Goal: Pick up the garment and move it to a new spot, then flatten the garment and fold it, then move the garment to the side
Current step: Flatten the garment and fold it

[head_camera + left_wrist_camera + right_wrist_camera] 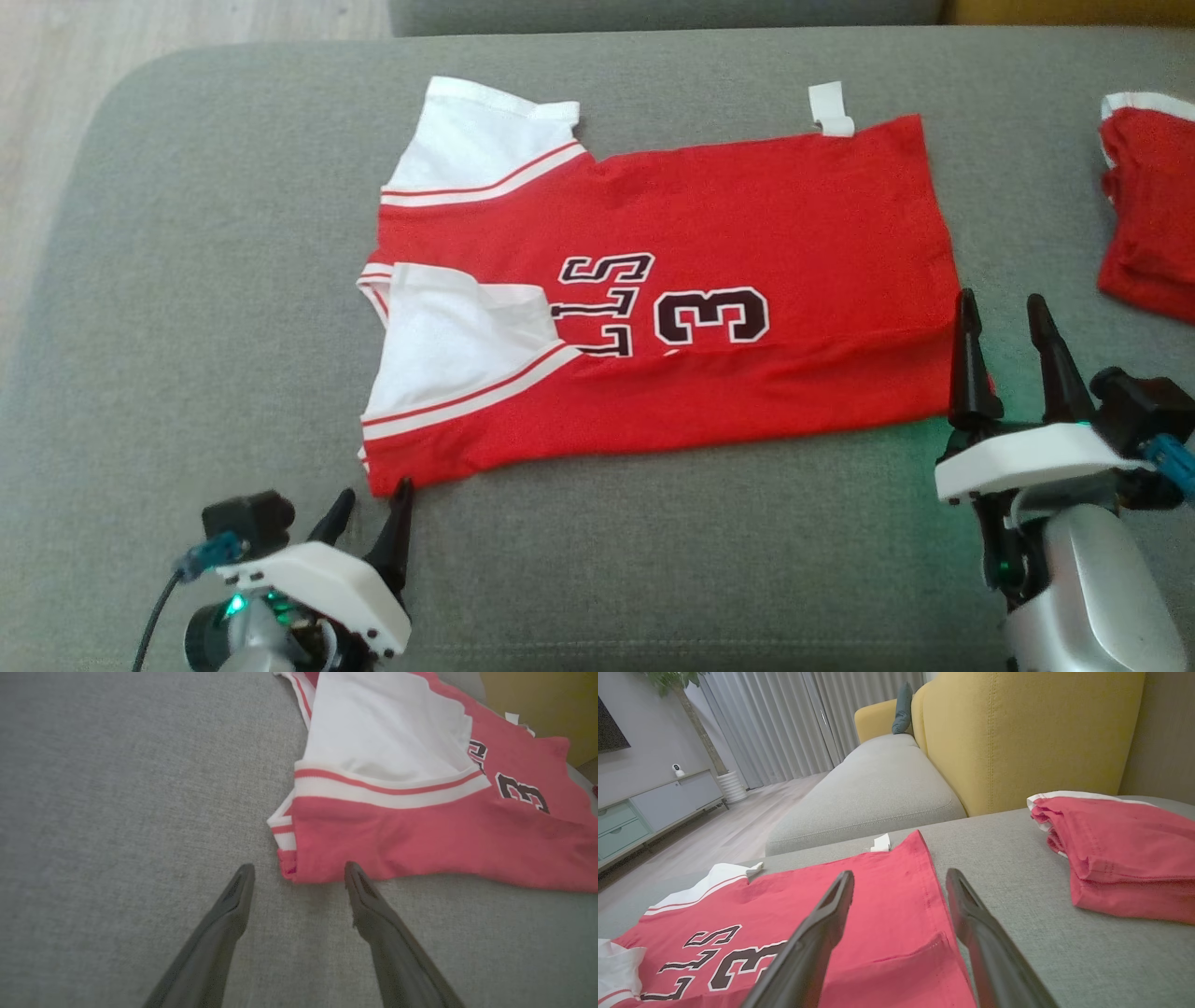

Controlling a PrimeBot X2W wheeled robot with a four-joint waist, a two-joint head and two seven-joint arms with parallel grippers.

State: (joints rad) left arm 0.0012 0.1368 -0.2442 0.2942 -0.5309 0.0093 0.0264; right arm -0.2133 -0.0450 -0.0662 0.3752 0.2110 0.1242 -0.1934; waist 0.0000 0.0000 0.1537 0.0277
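The garment [709, 243] is a red jersey with white sleeves and a black "3". It lies flat on the grey cushion [187, 280], its near long edge folded over the body. My left gripper [373, 504] stands open at the garment's near left corner [299, 868], fingertips just short of the cloth. My right gripper [1004, 313] is open at the near right corner, its left finger [831, 914] over the red hem [896, 933] and its right finger over bare cushion. Neither holds anything.
A second red garment [1148, 215], folded, lies at the cushion's right edge [1125, 858]. A yellow sofa back [1017, 732] rises behind it. Another grey cushion [878, 788] and wooden floor [56, 112] lie beyond the far and left edges.
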